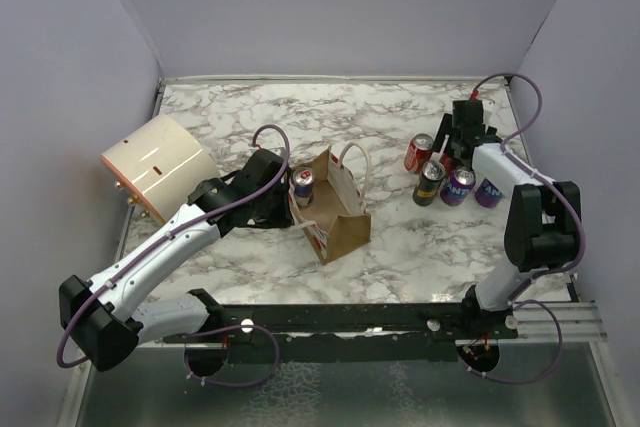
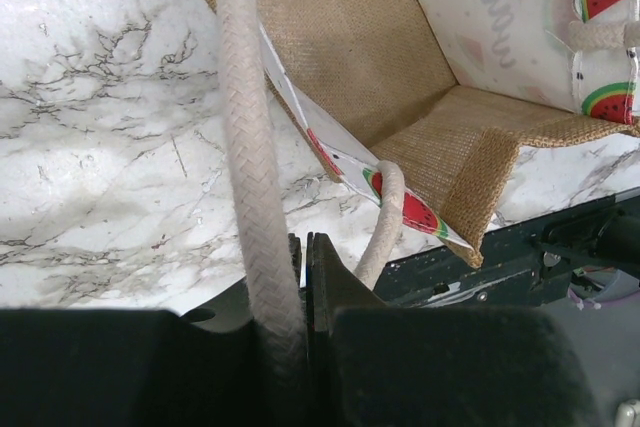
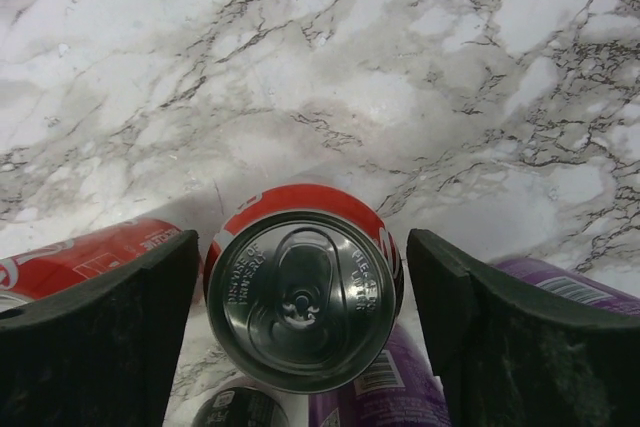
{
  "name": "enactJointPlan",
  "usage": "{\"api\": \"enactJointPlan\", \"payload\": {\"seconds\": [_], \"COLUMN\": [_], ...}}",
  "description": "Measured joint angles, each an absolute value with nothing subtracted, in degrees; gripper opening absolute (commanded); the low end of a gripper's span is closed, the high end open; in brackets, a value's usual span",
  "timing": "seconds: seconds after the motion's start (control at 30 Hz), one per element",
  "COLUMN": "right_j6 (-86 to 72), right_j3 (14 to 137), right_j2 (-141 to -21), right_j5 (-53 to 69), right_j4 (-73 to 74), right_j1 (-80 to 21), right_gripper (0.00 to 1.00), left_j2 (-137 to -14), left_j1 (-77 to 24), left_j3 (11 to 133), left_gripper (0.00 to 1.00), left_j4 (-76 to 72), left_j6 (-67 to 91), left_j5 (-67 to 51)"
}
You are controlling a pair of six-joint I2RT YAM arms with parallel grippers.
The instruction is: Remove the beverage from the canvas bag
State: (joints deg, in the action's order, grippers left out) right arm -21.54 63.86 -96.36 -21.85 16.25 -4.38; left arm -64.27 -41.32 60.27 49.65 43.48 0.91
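Pinching rope handle (image 2: 255,197), left fingers (image 2: 328,282) show only wrist-side.

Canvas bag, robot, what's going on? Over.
Left gripper shut on rope handle of canvas bag. Right gripper open astride upright red can, other cans close by. Lone can by bag's rim.

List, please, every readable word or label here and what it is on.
"AN", partial white letters, on the rightmost purple can.
Embossed lid lettering on the red can: too blurred to read.
Grey script inside the canvas bag: cut off, unreadable.
White print on the second red can: too small.
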Motion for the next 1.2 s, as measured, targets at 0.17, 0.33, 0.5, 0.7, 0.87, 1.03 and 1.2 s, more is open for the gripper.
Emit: {"api": "enactJointPlan", "payload": {"seconds": [0.17,0.33,0.5,0.7,0.87,1.03,1.2], "right_j6": [-20.47,-19.35,-18.55,-20.4,-23.99,-26.61,-26.63], "right_j3": [64.84,67.53,70.46,72.9,72.97,73.65,78.0], "right_j2": [-95.02,-92.95,-88.23,-80.66,-76.18,-75.96,-75.59], "right_j5": [-21.63,-21.82,-19.79,-6.02,11.33,27.07,31.46], "right_j4": [16.38,18.61,21.82,24.47,24.45,24.69,24.4], "right_j1": [-4.38,-4.38,-4.38,-4.43,-5.21,-11.03,-22.92], "right_gripper": [0.9,0.95,0.95,0.92,0.89,0.89,0.82], "left_j2": [-64.16,-64.14,-64.14,-64.14,-64.12,-63.9,-63.9], "left_j1": [-41.32,-41.32,-41.32,-41.32,-41.32,-41.32,-41.32], "left_j3": [60.23,60.18,60.18,60.18,60.05,59.37,59.31], "left_gripper": [0.1,0.1,0.1,0.1,0.1,0.1,0.1], "left_j4": [49.63,49.6,49.5,49.39,49.3,49.1,48.86], "left_j6": [43.83,44.12,44.29,44.38,44.71,45.12,45.32], "left_j5": [0.91,0.89,0.89,0.89,0.89,0.8,0.51]}}
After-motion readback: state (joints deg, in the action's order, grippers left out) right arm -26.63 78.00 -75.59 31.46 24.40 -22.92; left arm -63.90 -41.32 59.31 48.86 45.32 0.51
